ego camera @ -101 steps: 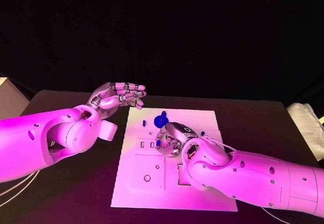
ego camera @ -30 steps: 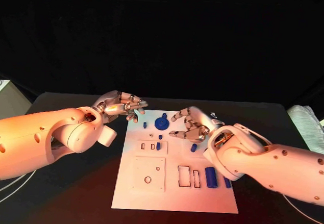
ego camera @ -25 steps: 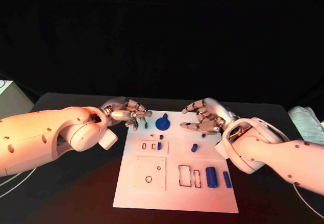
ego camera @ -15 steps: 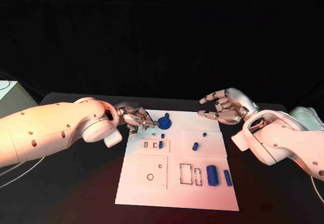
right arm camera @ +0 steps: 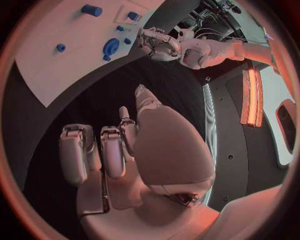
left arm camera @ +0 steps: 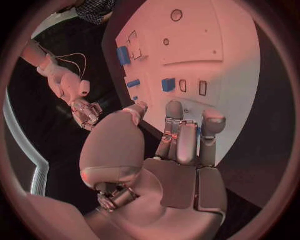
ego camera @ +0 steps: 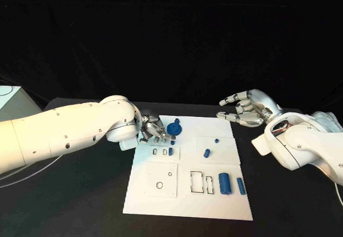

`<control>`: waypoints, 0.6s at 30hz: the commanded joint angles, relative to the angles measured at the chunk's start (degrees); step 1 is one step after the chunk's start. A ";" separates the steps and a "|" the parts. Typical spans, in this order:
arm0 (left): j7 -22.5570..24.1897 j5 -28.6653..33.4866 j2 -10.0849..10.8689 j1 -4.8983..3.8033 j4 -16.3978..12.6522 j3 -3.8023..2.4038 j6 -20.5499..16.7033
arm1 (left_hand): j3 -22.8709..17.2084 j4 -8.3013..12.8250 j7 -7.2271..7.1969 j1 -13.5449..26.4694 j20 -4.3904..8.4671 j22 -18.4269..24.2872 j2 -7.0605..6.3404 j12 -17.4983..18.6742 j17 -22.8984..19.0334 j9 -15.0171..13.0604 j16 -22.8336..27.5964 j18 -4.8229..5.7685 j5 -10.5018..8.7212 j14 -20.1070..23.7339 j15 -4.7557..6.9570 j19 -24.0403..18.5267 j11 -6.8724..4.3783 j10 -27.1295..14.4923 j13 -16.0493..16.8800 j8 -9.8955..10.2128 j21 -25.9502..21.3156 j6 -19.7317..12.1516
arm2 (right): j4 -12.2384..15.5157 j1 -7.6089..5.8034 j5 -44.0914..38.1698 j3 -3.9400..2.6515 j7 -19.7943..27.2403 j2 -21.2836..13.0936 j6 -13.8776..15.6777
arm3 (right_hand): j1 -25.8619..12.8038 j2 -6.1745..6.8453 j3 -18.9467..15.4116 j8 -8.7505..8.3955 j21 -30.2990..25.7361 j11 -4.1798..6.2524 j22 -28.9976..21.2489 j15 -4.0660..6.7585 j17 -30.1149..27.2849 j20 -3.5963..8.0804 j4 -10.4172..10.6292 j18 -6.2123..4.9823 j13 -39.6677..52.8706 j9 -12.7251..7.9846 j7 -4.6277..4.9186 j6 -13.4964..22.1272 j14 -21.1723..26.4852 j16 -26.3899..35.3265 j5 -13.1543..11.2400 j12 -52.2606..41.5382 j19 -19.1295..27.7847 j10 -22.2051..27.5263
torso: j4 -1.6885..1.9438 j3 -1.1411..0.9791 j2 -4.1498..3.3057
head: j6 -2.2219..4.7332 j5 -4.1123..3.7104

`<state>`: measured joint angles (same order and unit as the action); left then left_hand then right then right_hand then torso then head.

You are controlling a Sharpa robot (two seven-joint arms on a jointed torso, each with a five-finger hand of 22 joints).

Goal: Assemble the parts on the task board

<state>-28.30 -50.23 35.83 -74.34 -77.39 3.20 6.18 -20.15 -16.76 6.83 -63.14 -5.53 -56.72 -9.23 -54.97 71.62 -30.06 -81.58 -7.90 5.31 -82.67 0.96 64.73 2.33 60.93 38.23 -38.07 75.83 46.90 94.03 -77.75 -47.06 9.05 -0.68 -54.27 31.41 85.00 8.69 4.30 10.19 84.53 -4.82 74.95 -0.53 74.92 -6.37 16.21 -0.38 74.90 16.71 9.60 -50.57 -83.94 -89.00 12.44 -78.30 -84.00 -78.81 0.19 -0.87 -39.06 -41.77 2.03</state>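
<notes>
Fingers of right hand spread, above table.

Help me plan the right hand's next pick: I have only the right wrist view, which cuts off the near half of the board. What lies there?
Observer: Two long blue parts lie side by side near the task board's right edge.
Operator: Are there any free slots close by?
Observer: Yes, two upright rectangular slots sit just to the left of those parts, and both look empty.
Operator: Is the right hand over the board?
Observer: No. In the head view the right hand hangs beyond the board's far right corner, fingers apart and holding nothing.
</notes>
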 commanded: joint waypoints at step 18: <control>-6.14 -5.53 -5.66 -1.25 4.39 1.06 9.61 | 0.26 -0.02 -0.41 0.11 -0.01 -0.95 1.27 -0.90 0.91 -0.67 -0.64 1.16 0.14 -0.66 0.10 1.06 -0.03 0.64 0.85 -0.54 0.84 -0.16 | -0.53 -0.02 -1.15 0.00 -1.58 0.82 -1.82 | -0.40 0.28 0.05 0.30 -0.86 -0.02 10.66 0.01 12.47 -0.06 0.36 -1.26 3.29 -0.13 0.07 -0.31 -5.28 0.46 0.56 0.52 -2.81 0.53 | 0.02 0.04 -0.21 | -0.63 0.01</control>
<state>-33.37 -54.78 30.44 -75.45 -73.17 4.26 12.98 -20.15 -16.76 6.83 -63.00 -5.64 -57.61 -8.47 -55.70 72.49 -30.68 -82.03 -7.91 5.31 -82.92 1.21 65.43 2.35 61.36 39.11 -38.40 76.31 46.90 93.50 -77.76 -47.34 9.06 -2.03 -53.53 30.65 85.00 8.69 4.30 10.19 83.95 -4.82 74.93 -0.53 74.91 -6.37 16.21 -1.27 74.95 16.66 9.60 -50.57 -83.94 -88.78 12.66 -78.07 -84.00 -78.81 0.20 -0.85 -39.23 -42.35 2.08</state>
